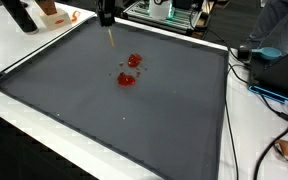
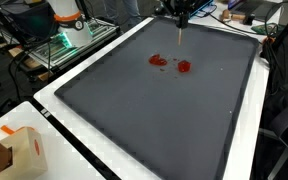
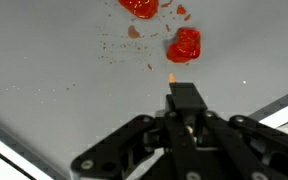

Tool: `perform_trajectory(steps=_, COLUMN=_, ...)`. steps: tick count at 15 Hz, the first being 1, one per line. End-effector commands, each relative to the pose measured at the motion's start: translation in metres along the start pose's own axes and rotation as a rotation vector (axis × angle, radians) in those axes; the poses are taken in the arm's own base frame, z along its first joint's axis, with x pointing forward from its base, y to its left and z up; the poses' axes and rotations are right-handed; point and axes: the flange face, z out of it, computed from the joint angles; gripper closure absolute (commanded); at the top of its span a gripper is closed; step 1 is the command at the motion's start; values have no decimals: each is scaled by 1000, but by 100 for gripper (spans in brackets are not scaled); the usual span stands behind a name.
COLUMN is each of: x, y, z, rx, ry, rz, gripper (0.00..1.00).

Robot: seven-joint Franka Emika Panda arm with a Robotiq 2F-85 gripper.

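Observation:
My gripper (image 3: 184, 112) is shut on a thin stick-like tool (image 3: 173, 88) with an orange tip. It hangs over the far edge of a dark grey mat (image 1: 74, 110). In both exterior views the tool (image 1: 111, 36) (image 2: 180, 34) points down, its tip well above the mat. Two red blobs (image 1: 134, 61) (image 1: 126, 78) lie on the mat a little in front of the tip, with small red specks around them. They also show in an exterior view (image 2: 158, 60) (image 2: 184, 67). In the wrist view the nearer blob (image 3: 185, 45) is just ahead of the tip.
The mat (image 2: 154, 120) lies on a white table (image 2: 74, 150). A cardboard box (image 2: 22, 150) stands at one corner. Cables (image 1: 252, 95) run along the table's side. An equipment rack (image 2: 64, 45) and a blue object (image 1: 284, 30) are beyond the edges.

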Motion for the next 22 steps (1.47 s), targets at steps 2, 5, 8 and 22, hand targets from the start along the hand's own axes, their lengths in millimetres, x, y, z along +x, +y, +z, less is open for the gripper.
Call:
perform_trajectory(steps=2, x=-2, y=-2, z=-5, rx=-11, ry=6, rz=-1, gripper=87)
perform_trajectory(steps=5, x=-2, y=-3, z=-6, rx=-12, ry=7, rz=-2, gripper=87)
perform_trajectory(steps=8, x=-2, y=-3, z=-6, rx=-12, ry=7, rz=-2, gripper=97)
perform_trajectory(steps=22, x=-35, y=-84, z=64, rx=-548, ry=241, rz=155, gripper=97)
